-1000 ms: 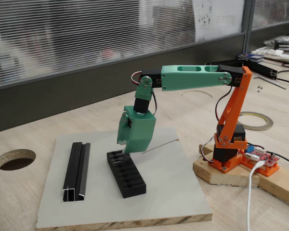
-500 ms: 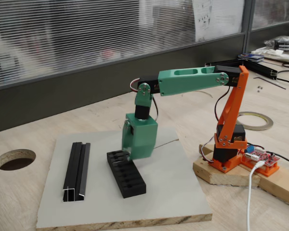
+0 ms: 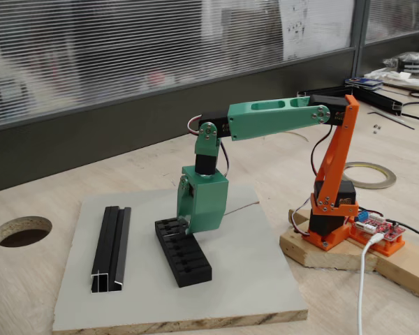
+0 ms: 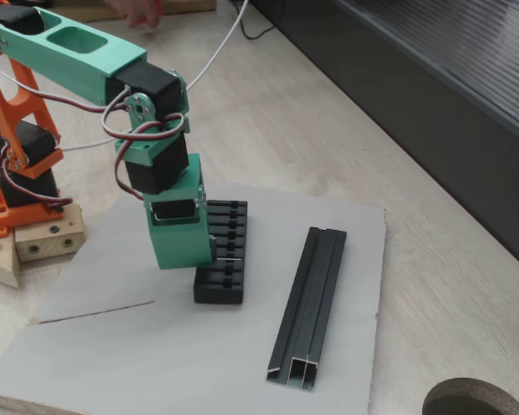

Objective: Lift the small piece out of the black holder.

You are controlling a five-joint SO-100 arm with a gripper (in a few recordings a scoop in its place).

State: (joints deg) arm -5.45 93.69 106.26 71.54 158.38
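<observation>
- Nearest me in a fixed view, the pale grey rectangular board (image 3: 251, 293) lies on the light wooden table (image 3: 49, 195) and carries everything I'm working with.
- On it, the long thin black grooved rail (image 3: 112, 248) lies well apart from the arm, to the left of the holder in that view.
- The black rectangular plastic holder with its row of slots (image 3: 188, 259) lies beside the rail; a thin pale glint sits across one slot near its far end (image 4: 229, 258). I judge that to be the small dark-grey piece, though it is too tiny to be sure.
- The green two-finger gripper (image 3: 188, 225) is down at that far end of the holder, touching or just above it. Its body hides the fingertips in both fixed views, so I cannot tell whether they are apart or clamped.
- To the right of the board in that view, the orange arm base (image 3: 332, 209) stands on a wooden block.
- Risk, as I judge it: working blind, the fingers could straddle the wrong slot, close on nothing, or drag the unfastened holder upward.
</observation>
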